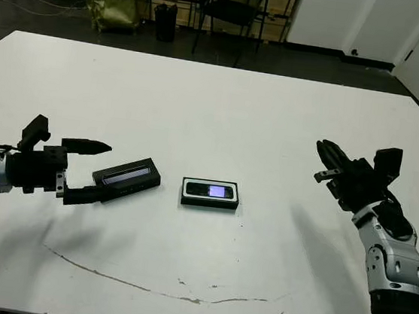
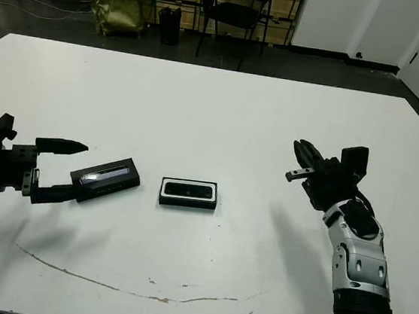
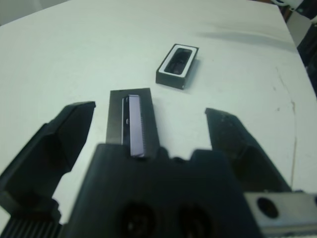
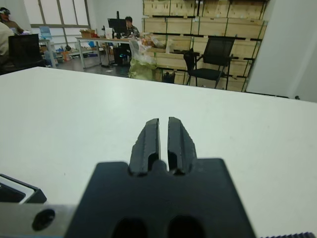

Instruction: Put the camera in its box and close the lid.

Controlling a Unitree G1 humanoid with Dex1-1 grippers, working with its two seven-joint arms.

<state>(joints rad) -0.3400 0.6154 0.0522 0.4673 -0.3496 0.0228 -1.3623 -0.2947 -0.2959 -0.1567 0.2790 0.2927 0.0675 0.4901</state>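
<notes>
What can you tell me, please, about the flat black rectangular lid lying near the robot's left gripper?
The flat black rectangular lid lies flat on the white table, detached from the small white-lined black box, which sits apart from it toward the table's middle. Its upward face carries a long pale grey-blue panel with a slight sheen. It rests at an angle below the spread black fingers of the left gripper, which is open above its near end. No finger touches it.

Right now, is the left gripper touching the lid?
No. The left wrist view shows the open left gripper above the lid with table visible either side, though the lid's near end is hidden.
</notes>
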